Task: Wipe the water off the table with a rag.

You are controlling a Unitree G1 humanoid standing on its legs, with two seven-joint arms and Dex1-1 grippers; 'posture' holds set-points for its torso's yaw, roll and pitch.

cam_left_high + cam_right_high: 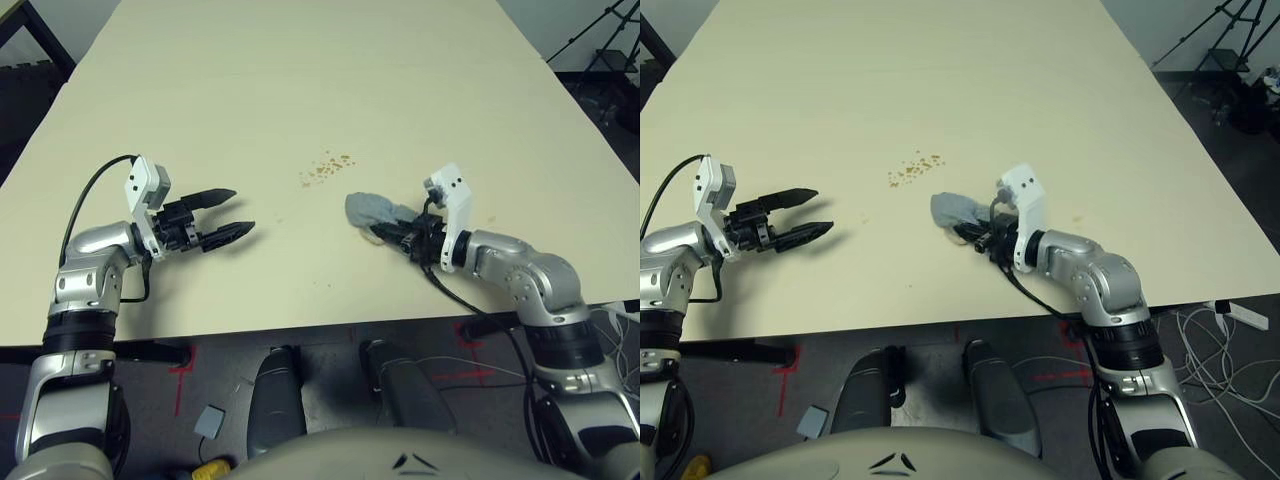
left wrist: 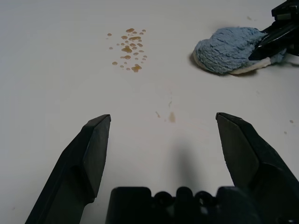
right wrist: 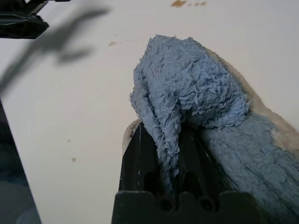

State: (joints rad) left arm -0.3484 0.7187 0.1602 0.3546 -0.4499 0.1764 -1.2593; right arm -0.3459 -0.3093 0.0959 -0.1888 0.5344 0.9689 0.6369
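Pale cream surface (image 1: 300, 60): right tool (image 1: 392, 232), centre-right of frame, clamps the bunched rag (image 1: 372, 210) just beside the amber water (image 1: 327, 168) still unwiped at centre, while the left tool (image 1: 230, 213) hovers open at left, wiping not yet begun.

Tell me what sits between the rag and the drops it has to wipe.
Nothing visible. The right claw holds the rag bunched on the table, and only bare tabletop lies between it and the drops. The left claw is open, off to the other side.
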